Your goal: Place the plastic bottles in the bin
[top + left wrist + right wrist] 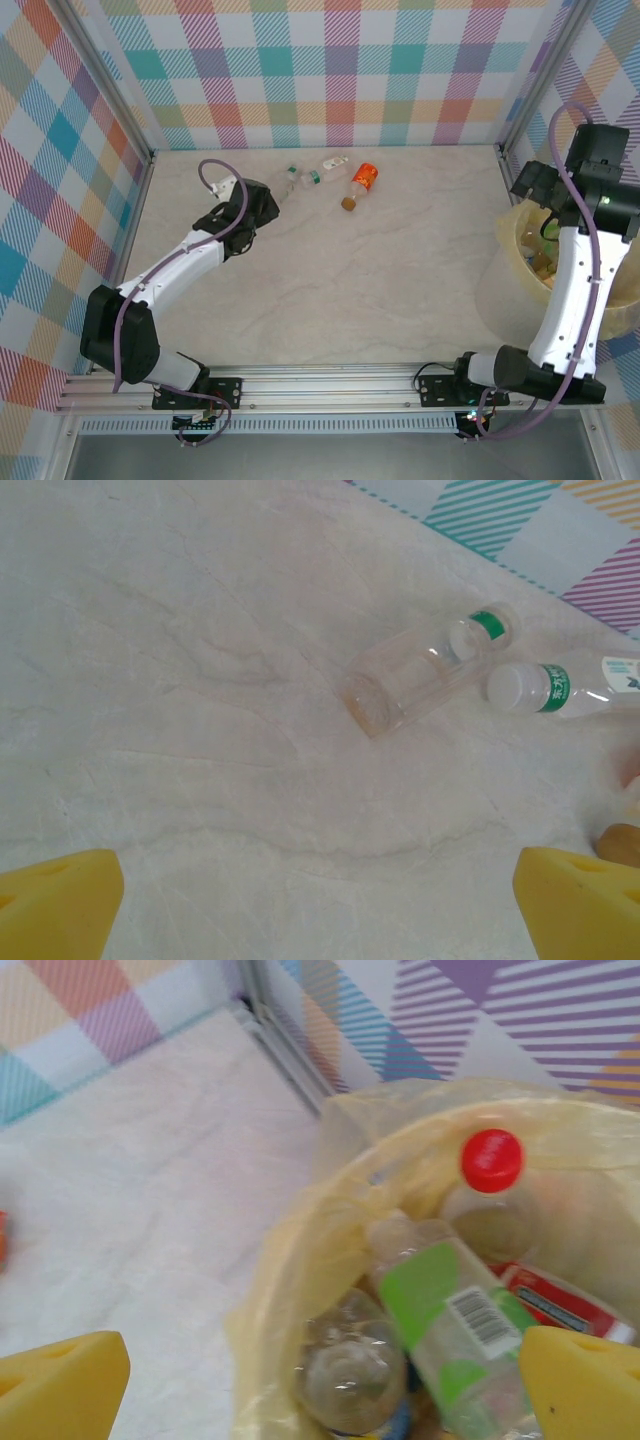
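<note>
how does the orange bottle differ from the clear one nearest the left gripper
The orange bottle has an orange label and brownish cap; the clear bottle has a bare body and green neck band. The orange bottle lies right of the clear bottle. Both lie on their sides.

Overhead looks down from behind me. Left wrist close on far bottles [420, 675], my right wrist into bin [290, 1260]; overhead shares both.

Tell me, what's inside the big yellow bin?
Bottles! In the bin you can see a red-capped bottle, a green-labelled bottle, a clear bottle and a red-labelled bottle. Whatever lies underneath them is covered, so I can't count them all.
</note>
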